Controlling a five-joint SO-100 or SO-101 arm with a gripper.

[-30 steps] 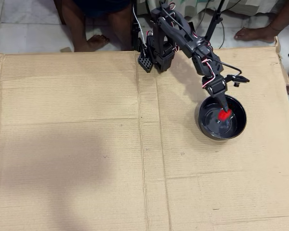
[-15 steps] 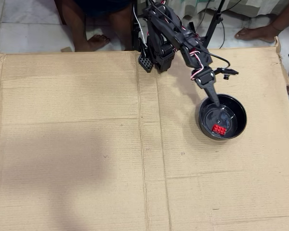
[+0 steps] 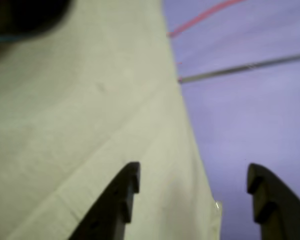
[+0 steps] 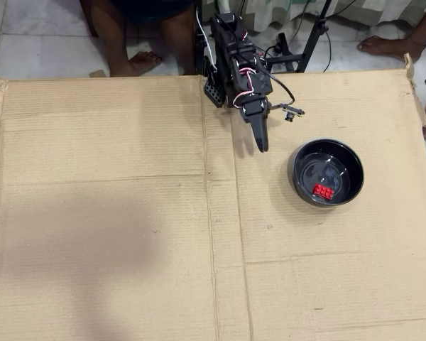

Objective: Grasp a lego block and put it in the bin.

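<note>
While lying flat, the lego block (image 4: 323, 191) runs left-right in the bin (image 4: 348, 153).

A large sheet of brown corrugated cardboard (image 4: 128, 234) is spread across most of the overhead view, laid on a pale tiled floor (image 4: 35, 35) seen along the top edge. The cardboard is crossed by 2 vertical creases near the centre. A glossy black bin (image 4: 327, 172) is set on it at centre right.
</note>
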